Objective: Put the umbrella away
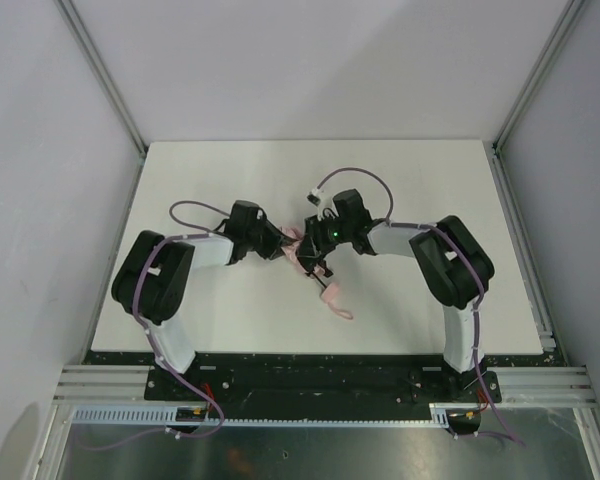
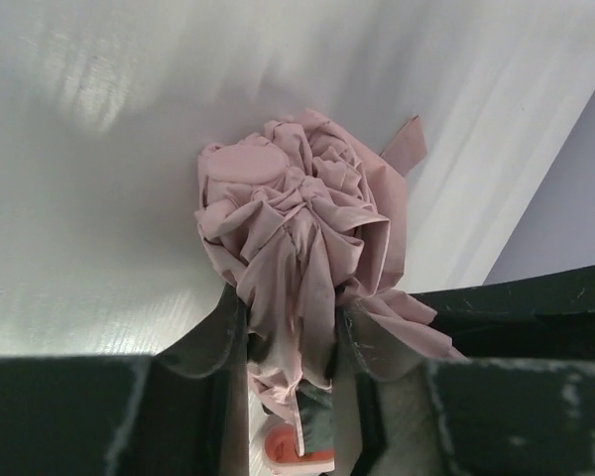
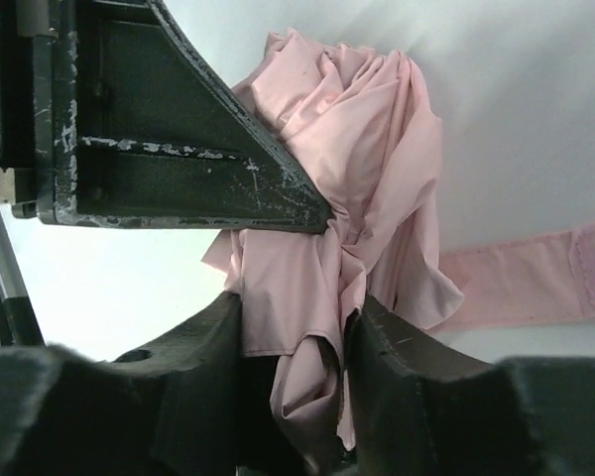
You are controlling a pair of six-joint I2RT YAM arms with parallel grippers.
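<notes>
We hold the umbrella itself: our left fingers [image 2: 218,337] grip the canopy around the shaft near the top end of the umbrella [image 2: 297,208], whose bunched cloth bulges just past their tips, with the desk [image 2: 89,198] beyond it. Our right fingers [image 3: 402,347] press on a fold from the opposite side, and the closure strap [image 3: 535,283] trails free to their right. We judge slippage the main risk: thin cloth could slide out or tear if the arms pull apart, and the loose strap may snag.
</notes>
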